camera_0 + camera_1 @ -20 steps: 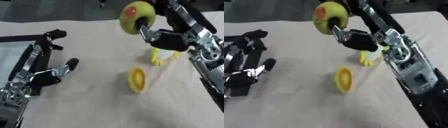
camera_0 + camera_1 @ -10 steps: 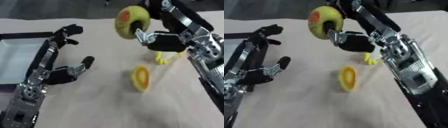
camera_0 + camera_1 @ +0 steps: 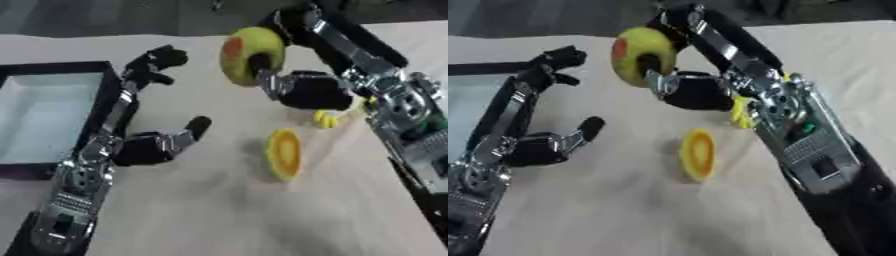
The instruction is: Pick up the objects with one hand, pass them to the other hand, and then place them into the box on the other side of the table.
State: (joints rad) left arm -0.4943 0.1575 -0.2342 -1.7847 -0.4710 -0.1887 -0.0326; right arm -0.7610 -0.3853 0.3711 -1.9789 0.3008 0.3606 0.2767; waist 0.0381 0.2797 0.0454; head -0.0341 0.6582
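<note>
**Room to move on the table right now**

Between my two hands there's an open strip of bare table point(image 3: 219, 200), so a pass across the middle looks doable; my right hand point(image 3: 306, 90) holds the yellow-green fruit point(image 3: 249, 52) up off the surface, so that side is crowded; just below it sit a small yellow thing point(image 3: 325, 119) and a yellow-orange slice point(image 3: 284, 152), both in the way of any low sweep there; my left hand point(image 3: 144, 147) hovers spread above the table beside the box point(image 3: 109, 100), whose dark wall stands as a lip to clear; the near half of the table is free.
</note>
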